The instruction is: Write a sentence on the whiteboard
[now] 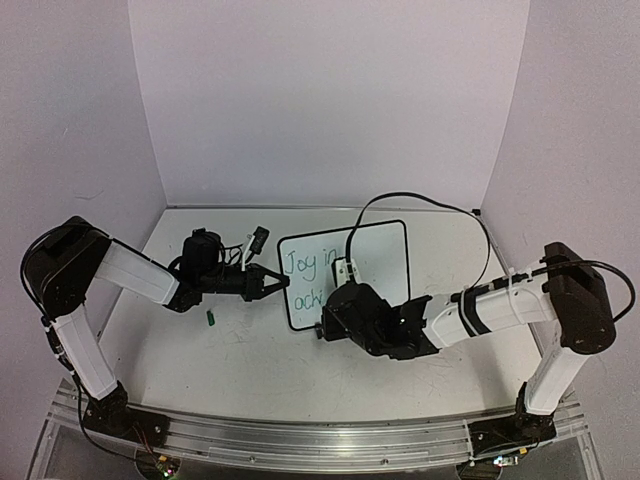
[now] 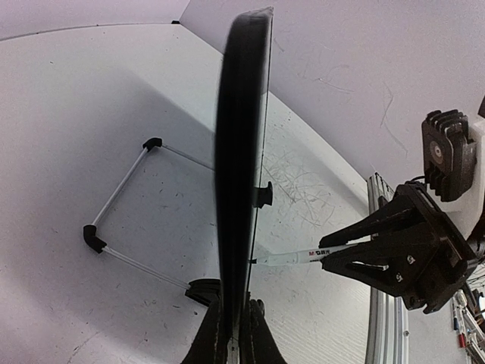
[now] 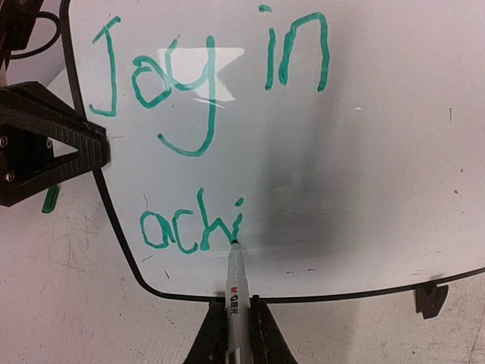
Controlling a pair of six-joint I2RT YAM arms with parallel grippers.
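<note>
We see the whiteboard [image 1: 375,255] near the middle of the table [image 1: 250,360], between the two arms. Our left hand [image 1: 278,283] reaches in from the left and is clamped on the board's left edge. In the left wrist view its two fingers pinch the black border, with the board seen edge-on. Behind the board in that view there is a thin frame [image 2: 121,193] of clear rods with black corner pieces. Our right hand [image 3: 235,326] is closed around a marker [image 3: 235,277], whose tip touches the board's face. The sentence [image 3: 208,98] is in green and reads "Joy in" on the top line and "achi" on the second. The marker tip sits right at the foot of the "i". One black clip foot [image 3: 430,298] shows at the board's lower edge. A small green piece [image 1: 211,318] lies on the table below the left hand, apart from the board.
</note>
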